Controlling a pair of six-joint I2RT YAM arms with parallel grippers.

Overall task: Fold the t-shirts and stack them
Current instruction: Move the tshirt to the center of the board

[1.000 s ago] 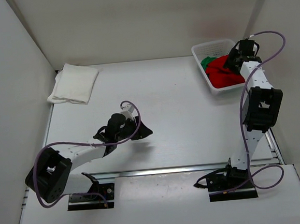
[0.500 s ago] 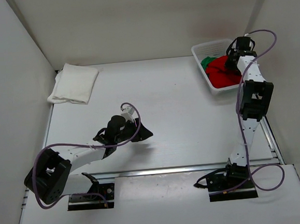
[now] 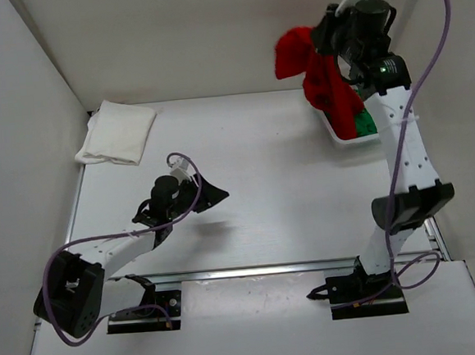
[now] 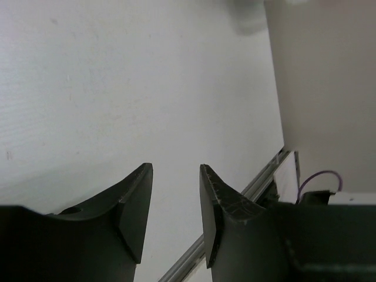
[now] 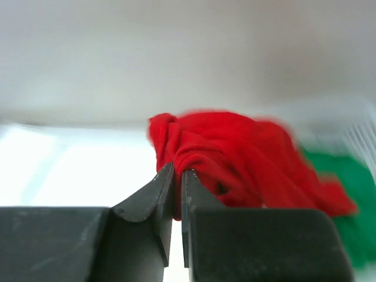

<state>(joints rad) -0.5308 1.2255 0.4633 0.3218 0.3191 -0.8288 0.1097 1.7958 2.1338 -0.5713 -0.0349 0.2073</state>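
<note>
— Red t-shirt (image 3: 316,77)?
— Pinched by the right jaws, hung above the basket (image 3: 352,142); the green t-shirt (image 3: 366,124) is seen inside.
— Left jaws?
— Spread over the bench (image 3: 288,190); the white t-shirt (image 3: 119,131) is laid far-left.

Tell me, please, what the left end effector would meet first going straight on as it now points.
Most likely the bare table: the left end effector, open and empty, points down at its surface, nothing between, though depth is unclear.
</note>
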